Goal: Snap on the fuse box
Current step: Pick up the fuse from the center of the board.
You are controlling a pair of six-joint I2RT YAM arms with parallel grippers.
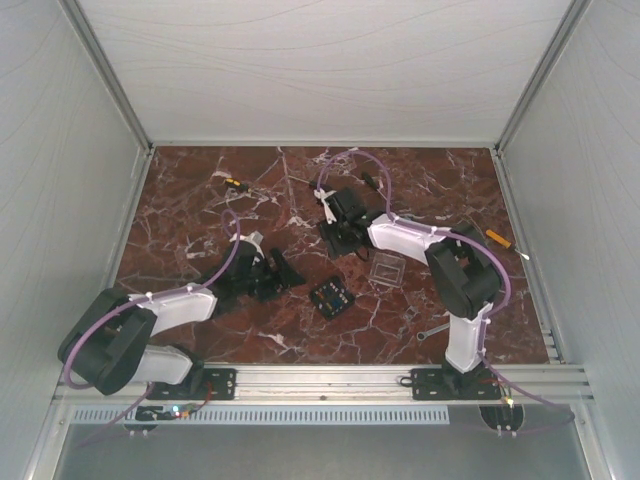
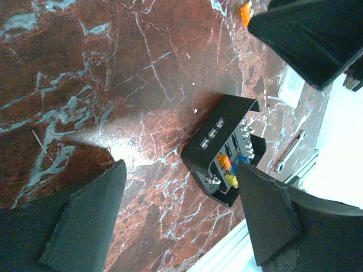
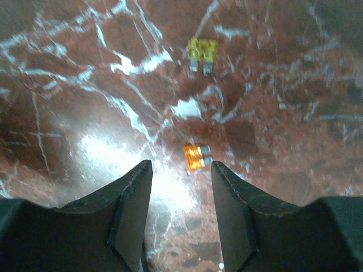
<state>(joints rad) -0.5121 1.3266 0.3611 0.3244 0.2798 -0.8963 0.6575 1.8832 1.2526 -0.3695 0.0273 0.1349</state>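
Two pairs of jaws stand spread, pinching nothing, the left wider. On the counter (image 1: pixel 200 200) between the arms, the fuse box (image 1: pixel 332 297) lies open side up, turned diagonal — nearly square, no evident long axis — clear lid (image 1: pixel 387 271) near.

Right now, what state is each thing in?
Fuse box: uncovered, not snapped shut.
Lid: off, lying apart from the box.
Left pincer: open, empty.
Right pincer: open, empty.
Orange fuse: loose, outside the box.
Yellow fuse: loose, outside the box.
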